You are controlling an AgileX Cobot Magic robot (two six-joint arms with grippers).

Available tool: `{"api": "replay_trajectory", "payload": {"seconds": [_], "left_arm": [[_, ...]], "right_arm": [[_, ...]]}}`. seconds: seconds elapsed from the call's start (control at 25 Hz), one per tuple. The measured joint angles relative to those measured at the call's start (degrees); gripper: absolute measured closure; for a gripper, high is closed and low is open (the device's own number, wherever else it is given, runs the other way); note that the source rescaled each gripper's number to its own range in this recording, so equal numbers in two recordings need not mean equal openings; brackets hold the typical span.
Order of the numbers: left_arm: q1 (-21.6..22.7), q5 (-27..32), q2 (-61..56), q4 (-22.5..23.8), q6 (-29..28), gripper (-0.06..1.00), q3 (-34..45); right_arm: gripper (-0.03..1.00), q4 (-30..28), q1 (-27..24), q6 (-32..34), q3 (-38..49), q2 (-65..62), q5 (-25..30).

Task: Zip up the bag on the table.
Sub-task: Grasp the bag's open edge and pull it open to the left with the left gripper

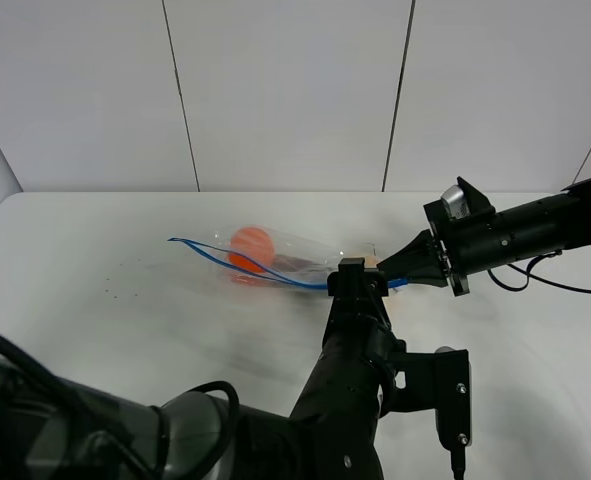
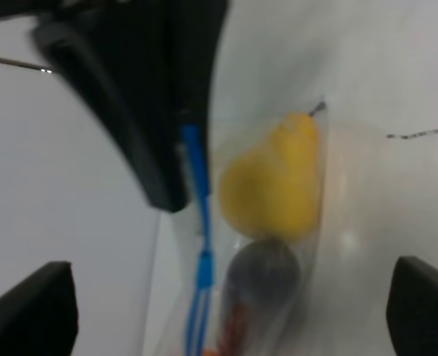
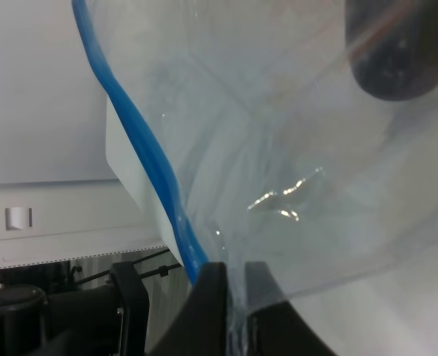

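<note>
Your right fingers (image 3: 215, 311) pinch one end of the bag (image 1: 275, 255), mid-worktop (image 1: 95, 300), holding its blue zip strip (image 2: 196, 170) taut, likely so your left fingers (image 2: 33, 308), spread wide above it, can run the seal.

Thin clear plastic bag (image 3: 300, 148), glossy and creased, with bright glints at lower centre of the right wrist view. Smooth, shiny blue plastic zip strip (image 3: 141, 152) along its edge. Matt white table (image 1: 95, 330), smooth and plain. Waxy-smooth yellow pear (image 2: 274, 178), dark, faintly sheened eggplant (image 2: 267, 271) behind the film. Matt black, hard plastic-looking right gripper (image 3: 236, 311). Matt pale wall panels (image 1: 285, 90) above.
</note>
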Motion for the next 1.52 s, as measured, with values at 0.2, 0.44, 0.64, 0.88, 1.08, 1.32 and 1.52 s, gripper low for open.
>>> {"api": "replay_trajectory", "payload": {"seconds": [0.2, 0.44, 0.64, 0.88, 1.08, 1.32, 1.52], "left_arm": [[2.3, -0.7, 1.2, 0.0, 0.0, 0.06, -1.2], [4.5, -0.9, 1.2, 0.0, 0.0, 0.10, -2.2], [4.5, -1.3, 1.2, 0.0, 0.1, 0.20, -2.2], [4.5, -2.3, 1.2, 0.0, 1.1, 0.30, -2.2], [4.7, -2.7, 1.2, 0.0, 3.0, 0.40, -2.2], [6.1, -4.0, 1.2, 0.0, 3.2, 0.43, -2.2], [6.2, -4.9, 1.2, 0.0, 3.2, 0.49, -2.2]], "right_arm": [[0.97, 0.0, 0.0, 0.0, 0.0, 0.0, 0.0], [0.97, -0.1, 0.0, 0.0, 0.0, 0.0, 0.1], [0.97, -0.1, 0.0, 0.0, 0.0, 0.0, 0.1], [0.97, -0.1, 0.0, 0.0, 0.0, 0.0, 0.1], [0.97, -0.1, 0.0, 0.0, 0.0, 0.0, 0.1], [0.97, -0.1, 0.0, 0.0, 0.0, 0.0, 0.2], [0.97, -0.1, 0.0, 0.0, 0.0, 0.0, 0.2]]}}
